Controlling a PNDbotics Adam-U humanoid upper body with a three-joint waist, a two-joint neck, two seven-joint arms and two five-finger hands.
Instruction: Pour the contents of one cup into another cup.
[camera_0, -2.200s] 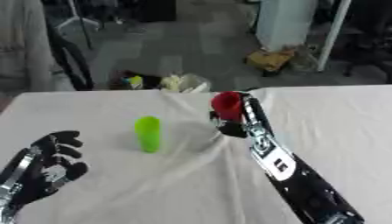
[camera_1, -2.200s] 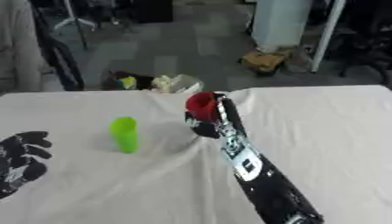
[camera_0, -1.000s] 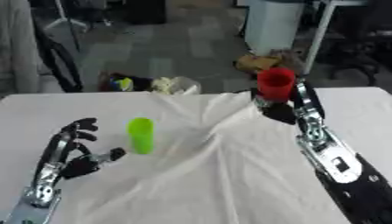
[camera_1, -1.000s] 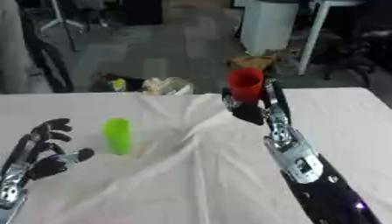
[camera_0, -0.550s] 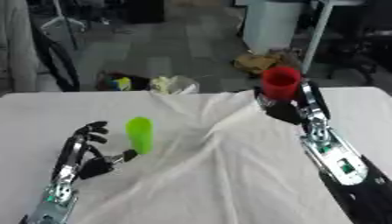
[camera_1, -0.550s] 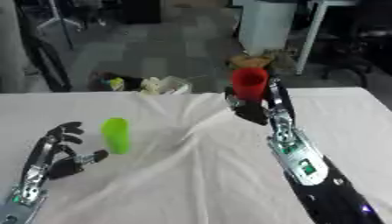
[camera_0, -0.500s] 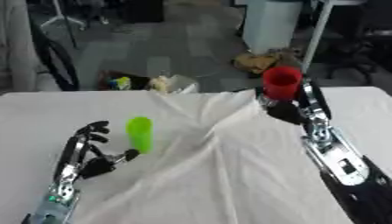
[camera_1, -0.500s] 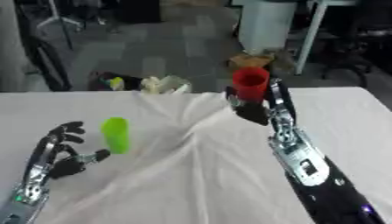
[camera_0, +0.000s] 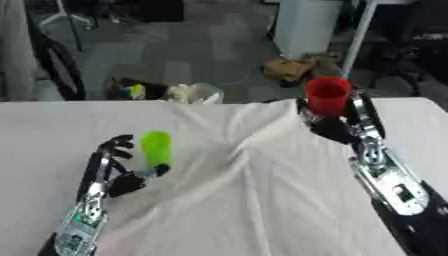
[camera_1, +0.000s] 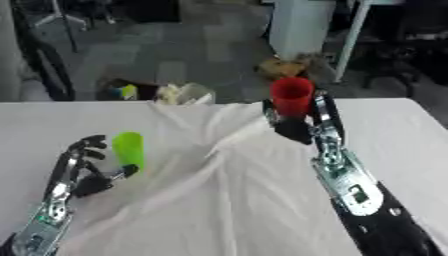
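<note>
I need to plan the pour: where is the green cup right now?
The green cup stands upright on the white cloth, left of centre, just beside the left hand's fingers.

A red cup (camera_0: 329, 95), a bright green cup (camera_0: 157, 148), and a plain white cloth (camera_0: 254, 190).

Red cup (camera_0: 328, 95) base hidden in right hand (camera_0: 337, 131); contents can't tell.
</note>
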